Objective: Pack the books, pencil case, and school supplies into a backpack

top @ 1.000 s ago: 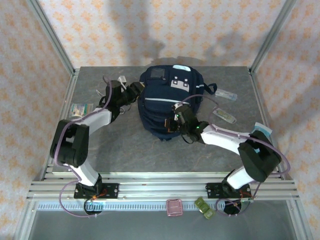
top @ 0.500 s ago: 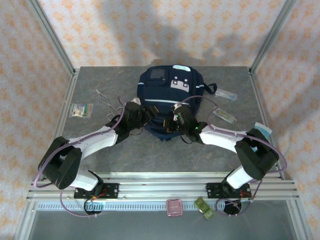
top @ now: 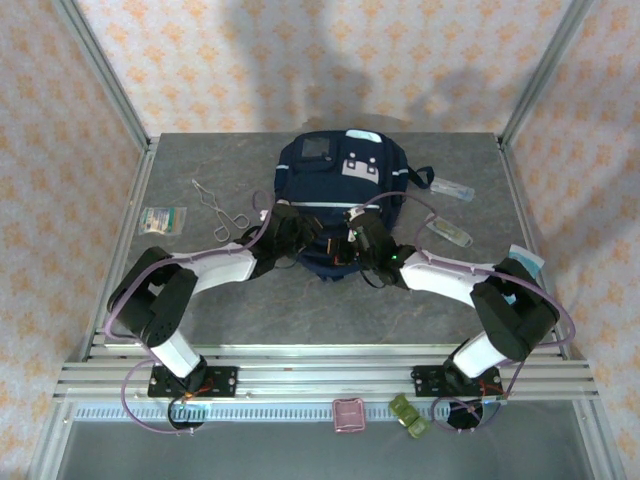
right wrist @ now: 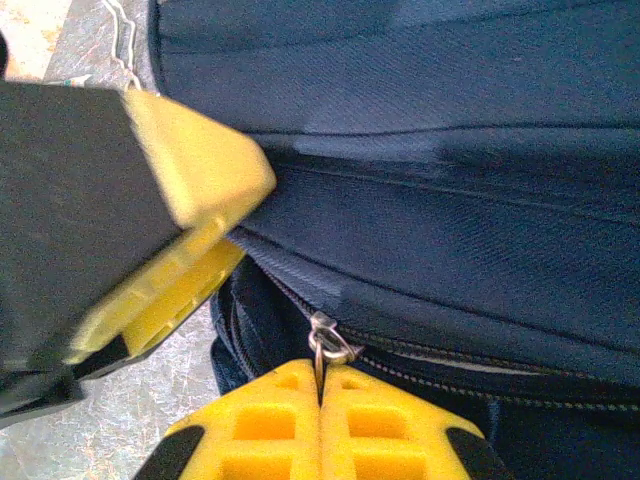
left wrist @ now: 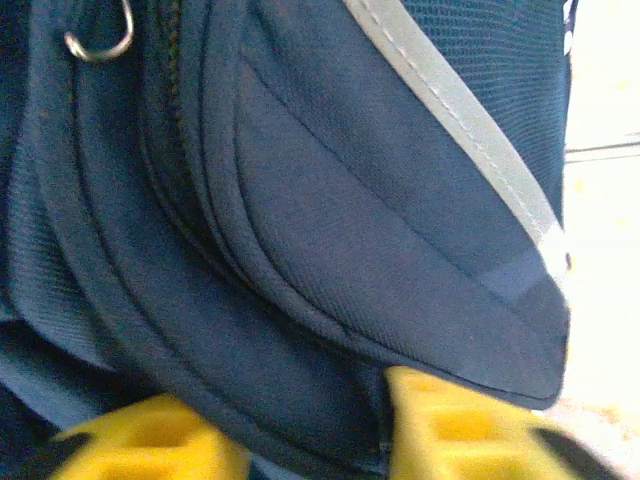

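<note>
The navy backpack (top: 340, 185) lies at the back centre of the table. My right gripper (top: 352, 243) is at its near edge, shut (right wrist: 320, 385) on the metal zipper pull ring (right wrist: 326, 343). My left gripper (top: 290, 235) is just to its left. Its yellow fingers (left wrist: 470, 430) are apart at a fold of the backpack (left wrist: 330, 300) beside the zipper line, and that left gripper (right wrist: 245, 225) also appears in the right wrist view. Two clear school supplies packets (top: 452, 188) (top: 448, 232) lie right of the bag. The pink pencil case (top: 348, 414) sits on the front shelf. The books are out of view.
A thin bent wire piece (top: 215, 205) and a greenish-white flat packet (top: 162, 220) lie on the left of the table. A light blue item (top: 525, 258) is at the right edge. A green object (top: 408, 415) sits beside the pencil case. Frame posts stand at the back corners.
My left arm moved from the backpack's left side to its near left edge. The right gripper stayed on the zipper pull.
</note>
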Available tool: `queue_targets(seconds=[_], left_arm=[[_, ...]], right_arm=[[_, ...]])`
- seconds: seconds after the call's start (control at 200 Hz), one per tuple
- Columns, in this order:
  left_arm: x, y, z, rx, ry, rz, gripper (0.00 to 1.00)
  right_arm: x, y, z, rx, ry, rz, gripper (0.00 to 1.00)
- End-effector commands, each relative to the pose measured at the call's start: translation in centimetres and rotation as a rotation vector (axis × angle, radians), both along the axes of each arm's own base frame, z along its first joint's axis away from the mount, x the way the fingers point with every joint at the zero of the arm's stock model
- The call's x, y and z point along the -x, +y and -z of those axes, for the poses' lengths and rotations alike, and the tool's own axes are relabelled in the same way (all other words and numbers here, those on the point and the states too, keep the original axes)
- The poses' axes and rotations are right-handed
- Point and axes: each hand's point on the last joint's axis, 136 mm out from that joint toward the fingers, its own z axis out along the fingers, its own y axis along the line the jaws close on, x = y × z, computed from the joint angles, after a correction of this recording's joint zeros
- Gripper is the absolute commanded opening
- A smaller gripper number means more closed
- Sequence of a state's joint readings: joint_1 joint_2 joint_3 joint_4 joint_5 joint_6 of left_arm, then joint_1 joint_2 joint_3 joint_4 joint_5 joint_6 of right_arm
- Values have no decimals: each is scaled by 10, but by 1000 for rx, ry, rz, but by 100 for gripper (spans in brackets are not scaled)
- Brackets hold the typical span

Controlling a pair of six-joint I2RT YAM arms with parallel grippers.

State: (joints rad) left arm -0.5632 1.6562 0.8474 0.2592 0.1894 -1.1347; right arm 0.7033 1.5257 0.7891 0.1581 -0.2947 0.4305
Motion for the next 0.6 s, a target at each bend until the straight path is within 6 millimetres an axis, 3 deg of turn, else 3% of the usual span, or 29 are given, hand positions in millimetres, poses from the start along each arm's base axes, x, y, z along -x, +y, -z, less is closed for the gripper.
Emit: queue_targets(seconds=[0.0,0.03,0.185,0.305,0.42,0.591], left_arm=[[-29,-14,-26,46,-105,-8,7],[-30,-16,-26,55,-102,-3,0],[-31,-19,-34,90,-116,21,0],[-28,-10,-41,80,-131,15,0],[-27,9,-43,80,-138,-3,0],[-27,32,-45,61,-146,-14,0]], right_arm=[[2,7,-7,-27,-17,-29,0],[2,6,-5,-21,-15,-28,0],[-3,-4,1,26,-16,18,0],[-15,-26,11,107,19,99,0],[-21,-64,27,186,74,197,0],[-28,-137,40,317,101,380,0]])
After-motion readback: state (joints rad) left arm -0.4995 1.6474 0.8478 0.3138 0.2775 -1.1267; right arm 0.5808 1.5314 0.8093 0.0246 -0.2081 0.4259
